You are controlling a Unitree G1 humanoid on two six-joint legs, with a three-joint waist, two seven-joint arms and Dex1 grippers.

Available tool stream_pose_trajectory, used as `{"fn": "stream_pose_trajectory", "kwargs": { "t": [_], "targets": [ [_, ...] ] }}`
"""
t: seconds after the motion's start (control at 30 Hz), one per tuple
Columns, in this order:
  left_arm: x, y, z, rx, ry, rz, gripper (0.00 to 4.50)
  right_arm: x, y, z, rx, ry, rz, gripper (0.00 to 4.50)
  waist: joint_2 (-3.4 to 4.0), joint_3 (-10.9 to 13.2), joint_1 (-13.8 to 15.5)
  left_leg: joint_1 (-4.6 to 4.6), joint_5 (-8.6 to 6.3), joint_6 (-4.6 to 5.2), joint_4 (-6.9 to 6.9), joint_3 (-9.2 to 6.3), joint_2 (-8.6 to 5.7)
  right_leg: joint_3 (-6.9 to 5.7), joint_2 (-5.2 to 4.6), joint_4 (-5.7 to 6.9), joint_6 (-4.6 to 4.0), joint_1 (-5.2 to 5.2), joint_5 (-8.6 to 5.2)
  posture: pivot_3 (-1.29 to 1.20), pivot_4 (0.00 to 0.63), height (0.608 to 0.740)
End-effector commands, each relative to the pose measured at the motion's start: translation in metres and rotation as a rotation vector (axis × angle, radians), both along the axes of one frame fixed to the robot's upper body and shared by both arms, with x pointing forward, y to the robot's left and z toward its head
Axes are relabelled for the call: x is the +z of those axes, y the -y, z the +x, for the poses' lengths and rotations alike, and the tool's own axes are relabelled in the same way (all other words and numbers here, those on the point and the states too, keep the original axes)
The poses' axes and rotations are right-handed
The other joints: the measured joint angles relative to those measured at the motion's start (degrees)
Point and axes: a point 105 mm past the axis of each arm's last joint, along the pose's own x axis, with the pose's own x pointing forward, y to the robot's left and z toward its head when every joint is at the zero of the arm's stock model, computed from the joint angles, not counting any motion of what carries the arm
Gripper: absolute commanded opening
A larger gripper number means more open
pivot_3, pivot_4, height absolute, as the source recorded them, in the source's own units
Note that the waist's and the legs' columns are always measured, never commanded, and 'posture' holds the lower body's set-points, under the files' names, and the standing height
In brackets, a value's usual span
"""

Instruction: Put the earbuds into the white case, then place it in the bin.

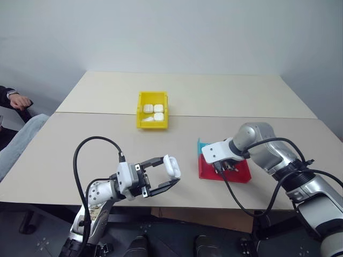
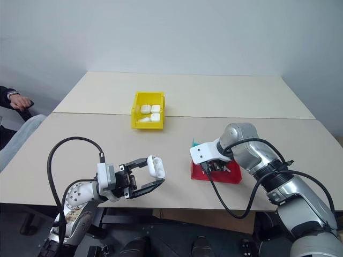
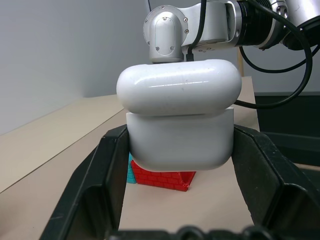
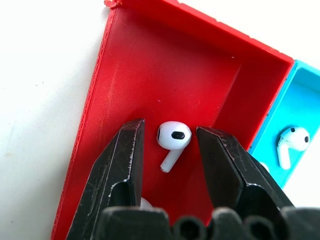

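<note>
While the left end effector hangs above the near edge of the beige tabletop, its two black fingers are clamped on the small glossy white rounded-rectangle case, one finger on each side. The case's hinged lid stands open, and the case is held clear of the tabletop, pointing toward the robot's right.

On the right side, the right end effector points steeply down into the shallow red plastic tray — its fingers stand apart, one on each side of a tiny glossy white stemmed earbud that lies on the tray floor. Whether the fingers touch this earbud cannot be told. Just beside the red tray, touching its wall, sits a shallow teal plastic tray with a second white earbud lying in it.

Farther back, near the middle of the tabletop and well apart from both trays, stands the small bright yellow rectangular plastic bin — several white cases already lie inside it.

At the far left edge, a person's hand rests off the tabletop.
</note>
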Motion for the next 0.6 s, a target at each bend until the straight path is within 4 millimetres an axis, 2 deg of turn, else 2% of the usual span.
{"fn": "stream_pose_trajectory", "kwargs": {
  "t": [0.03, 0.43, 0.53, 0.6],
  "targets": [
    [0.0095, 0.0032, -0.0047, -0.016, 0.047, -0.002, 2.8, 0.0086, 0.0039, 0.0053, -0.015, 0.041, -0.006, 1.53, 0.0, 0.0, 0.0, 0.0, 0.0, 0.0, 0.0, 0.0, 0.0, 0.0, 0.0, -0.01, 0.0, 0.0, 0.0, 0.0, 0.15, 0.74],
    [0.0094, 0.0028, -0.0043, -0.01, 0.048, 0.002, 2.8, 0.0063, 0.0065, 0.0046, -0.013, 0.04, -0.014, 1.53, 0.0, 0.0, 0.0, 0.0, 0.0, 0.0, 0.0, 0.0, 0.0, 0.0, 0.0, -0.02, -0.01, -0.02, -0.01, 0.0, 0.15, 0.74],
    [0.0095, 0.0023, -0.004, -0.009, 0.05, 0.004, 2.8, 0.0059, 0.006, 0.0053, -0.017, 0.044, -0.009, 1.07, 0.0, 0.0, 0.0, 0.0, 0.0, 0.0, 0.0, 0.0, 0.0, 0.0, 0.0, -0.03, -0.01, -0.03, -0.01, 0.0, 0.15, 0.74],
    [0.0096, 0.0023, -0.004, -0.008, 0.05, 0.005, 2.8, 0.0058, 0.0059, 0.0053, -0.019, 0.044, -0.008, 1.07, 0.0, 0.0, 0.0, 0.0, 0.0, 0.0, 0.0, 0.0, 0.01, 0.0, 0.0, -0.03, -0.01, -0.03, -0.01, 0.0, 0.15, 0.74]
  ]
}}
